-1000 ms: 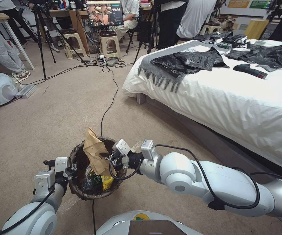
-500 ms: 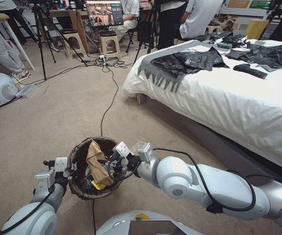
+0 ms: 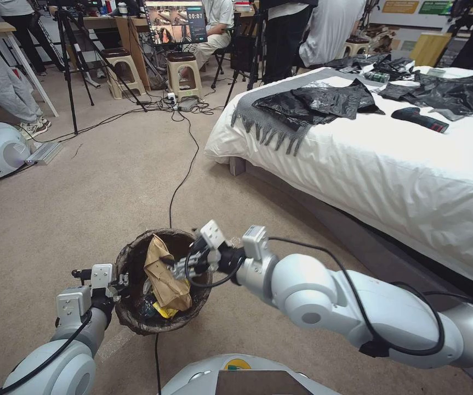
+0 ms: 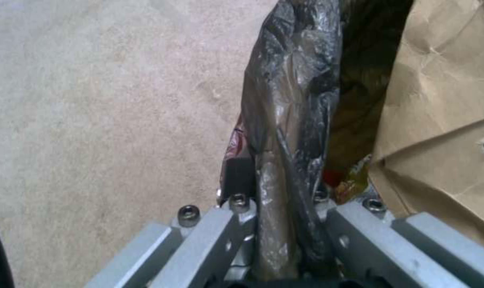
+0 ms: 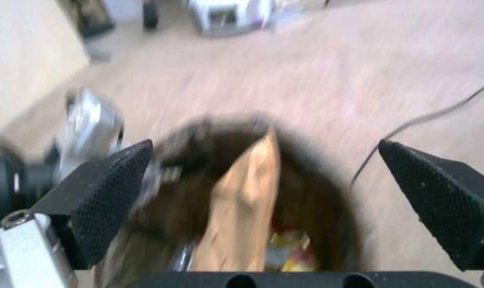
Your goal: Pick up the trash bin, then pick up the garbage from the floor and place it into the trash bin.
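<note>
Grey metal fingers [image 4: 220,236] of the left gripper [image 3: 117,285] are pinched together on the rim of the small round trash bin with its dark brown-black translucent liner [image 3: 132,321]; in the left wrist view the crinkled liner [image 4: 295,120] runs straight down between them. That bin sits low in front of the robot, over the beige carpet [image 3: 83,186], gripped at its left rim. Inside it stands a crumpled brown paper bag [image 3: 164,274], leaning against the far side, with a yellow foil wrapper [image 3: 162,311] and other small litter beneath; what those darker scraps are is hard to make out. Over the bin's right rim hovers the right gripper [image 3: 184,267], its two black textured pads [image 5: 111,192] spread wide apart and holding nothing, the paper bag [image 5: 247,216] visible between and below them. A black cable [image 3: 184,170] trails away across the carpet from the bin. Farther off to the right lies a bed with a white sheet [image 3: 389,181], carrying flat black plastic bags [image 3: 324,101] and a grey fringed throw [image 3: 269,120]. Plastic stools [image 3: 184,71] stand at the back.
</note>
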Available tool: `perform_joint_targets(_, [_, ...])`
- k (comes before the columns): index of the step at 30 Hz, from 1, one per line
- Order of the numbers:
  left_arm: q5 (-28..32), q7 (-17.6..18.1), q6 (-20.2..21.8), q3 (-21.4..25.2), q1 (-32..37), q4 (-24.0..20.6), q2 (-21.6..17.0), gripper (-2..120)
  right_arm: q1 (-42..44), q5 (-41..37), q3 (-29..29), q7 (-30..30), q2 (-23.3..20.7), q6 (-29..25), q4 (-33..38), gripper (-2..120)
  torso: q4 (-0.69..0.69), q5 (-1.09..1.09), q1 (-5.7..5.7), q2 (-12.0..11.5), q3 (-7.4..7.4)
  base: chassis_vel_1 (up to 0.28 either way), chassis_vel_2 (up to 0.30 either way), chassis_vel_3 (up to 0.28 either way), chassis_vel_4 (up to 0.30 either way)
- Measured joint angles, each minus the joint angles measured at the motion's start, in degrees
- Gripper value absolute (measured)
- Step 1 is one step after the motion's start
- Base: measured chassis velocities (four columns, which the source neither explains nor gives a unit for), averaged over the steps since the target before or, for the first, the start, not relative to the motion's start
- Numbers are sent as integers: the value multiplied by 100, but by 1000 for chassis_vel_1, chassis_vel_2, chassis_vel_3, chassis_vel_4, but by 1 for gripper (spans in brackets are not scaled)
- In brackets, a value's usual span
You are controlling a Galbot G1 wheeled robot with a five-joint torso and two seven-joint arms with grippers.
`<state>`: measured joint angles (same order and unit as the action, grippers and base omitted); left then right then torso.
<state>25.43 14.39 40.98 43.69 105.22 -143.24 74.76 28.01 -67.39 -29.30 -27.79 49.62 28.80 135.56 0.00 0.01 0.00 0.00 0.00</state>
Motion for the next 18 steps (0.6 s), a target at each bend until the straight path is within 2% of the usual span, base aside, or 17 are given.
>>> perform_joint_targets(3, [-2,1,0,0,-15,0,11,3,92,200,240,58,-123,-222,104,100,-1,0,0,0,0,0,0,0,0])
perform_joint_targets(6, [-4,3,0,-1,-54,0,56,3,361,824,670,195,-427,-767,242,100,0,0,0,0,0,0,0,0,0])
perform_joint_targets(7, [-4,3,0,-1,-54,0,56,3,361,824,670,195,-427,-767,242,100,0,0,0,0,0,0,0,0,0])
perform_joint_targets(9, [-5,4,0,-7,-76,0,84,3,687,1000,1125,228,-571,-977,325,100,0,0,0,0,0,0,0,0,0])
perform_joint_targets(11, [-6,4,0,-7,-86,0,91,3,804,1032,1292,234,-612,-1014,351,100,0,0,0,0,0,0,0,0,0])
perform_joint_targets(12, [-6,6,0,-7,-103,0,104,3,1075,1113,1626,239,-680,-1087,390,100,0,0,0,0,0,0,0,0,0])
perform_joint_targets(14, [-6,7,0,-6,-108,0,107,3,1145,1135,1700,239,-693,-1102,396,100,0,0,0,0,0,0,0,0,0])
perform_joint_targets(16, [-7,10,0,0,-126,0,125,3,1601,1314,2188,254,-757,-1183,402,100,-1,1,0,0,0,0,0,0,0])
perform_joint_targets(18, [-7,10,0,0,-127,0,127,3,1625,1327,2215,256,-760,-1187,401,100,-1,1,0,0,0,0,0,0,0])
